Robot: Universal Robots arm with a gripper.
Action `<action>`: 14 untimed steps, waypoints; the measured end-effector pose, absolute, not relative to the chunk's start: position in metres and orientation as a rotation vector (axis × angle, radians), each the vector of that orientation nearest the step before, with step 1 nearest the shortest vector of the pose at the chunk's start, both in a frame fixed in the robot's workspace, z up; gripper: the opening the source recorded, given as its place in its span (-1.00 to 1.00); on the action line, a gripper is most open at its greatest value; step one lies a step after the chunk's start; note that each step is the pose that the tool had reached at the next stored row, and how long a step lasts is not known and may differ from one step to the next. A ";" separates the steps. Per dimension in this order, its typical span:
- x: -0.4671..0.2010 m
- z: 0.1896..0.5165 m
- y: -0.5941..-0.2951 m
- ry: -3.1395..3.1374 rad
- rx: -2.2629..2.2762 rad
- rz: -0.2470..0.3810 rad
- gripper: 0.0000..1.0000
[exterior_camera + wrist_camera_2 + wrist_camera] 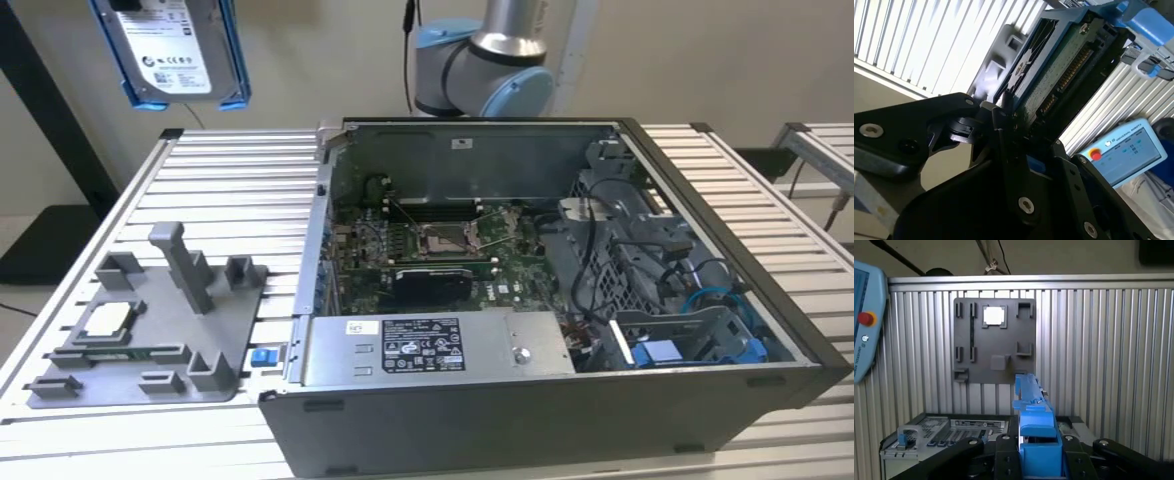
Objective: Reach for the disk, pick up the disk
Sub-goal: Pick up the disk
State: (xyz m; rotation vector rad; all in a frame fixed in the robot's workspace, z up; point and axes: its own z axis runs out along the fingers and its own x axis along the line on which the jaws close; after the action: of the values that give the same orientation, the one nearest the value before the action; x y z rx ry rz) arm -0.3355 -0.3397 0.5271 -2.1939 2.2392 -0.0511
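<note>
Pick-up looks basically done here: the gripper [1040, 450] is clamped onto the disk [180, 45] by its blue bracket. The disk hangs high above the surface [227, 170] at the exterior view's left, well clear of the open PC case [534, 400] and the grey fixture plate [147, 330]. Plenty of free room around it, so all it really calls for is a firm hold.

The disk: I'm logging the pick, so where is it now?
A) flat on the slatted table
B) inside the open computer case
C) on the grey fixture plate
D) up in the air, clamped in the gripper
D: the exterior view shows the disk hanging clear above the table, and in the first wrist view the gripper is shut on it.
</note>
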 end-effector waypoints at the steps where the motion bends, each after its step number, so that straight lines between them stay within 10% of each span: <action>1: -0.332 0.527 -0.340 2.239 -2.194 -0.051 -1.00; 14: -0.291 0.527 -0.340 2.239 -2.194 -0.051 -1.00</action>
State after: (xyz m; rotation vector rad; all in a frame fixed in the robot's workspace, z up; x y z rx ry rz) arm -0.2906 -0.3397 0.5272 -2.1941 2.2393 -0.0510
